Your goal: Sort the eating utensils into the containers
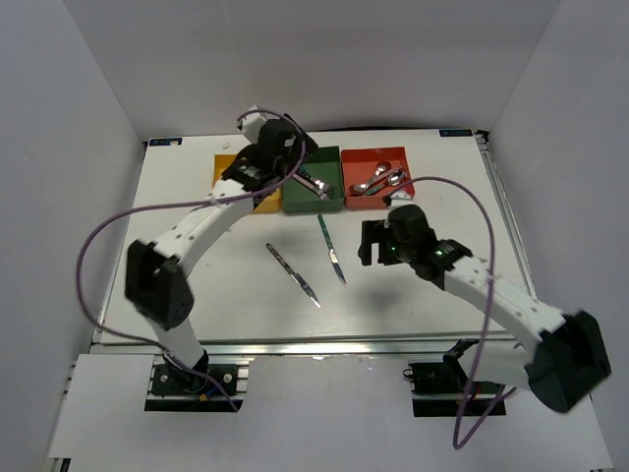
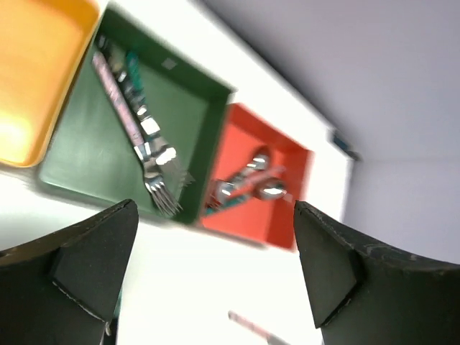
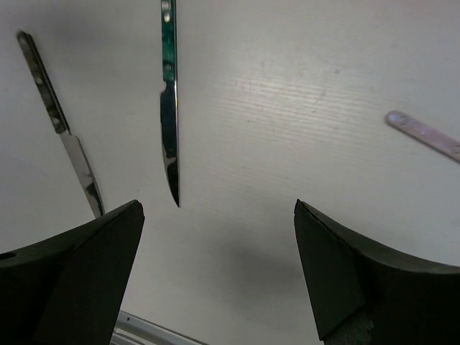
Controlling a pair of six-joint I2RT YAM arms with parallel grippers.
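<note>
The left gripper (image 2: 215,269) hung, fingers apart, over the green box (image 2: 79,144) (forks (image 2: 162,180) inside); the right gripper (image 3: 215,273), likewise spread, hovered to the right of the teal knife (image 3: 169,136), presumably to grasp it.

This is probably a robotics lab test cell rather than a home. A white table (image 1: 226,295) is boxed in by plain white panels (image 1: 59,147). An aluminium frame rail (image 1: 324,346) runs along its near edge, where two robot arms (image 1: 197,231) are bolted, trailing loose purple cables (image 1: 93,246).
</note>
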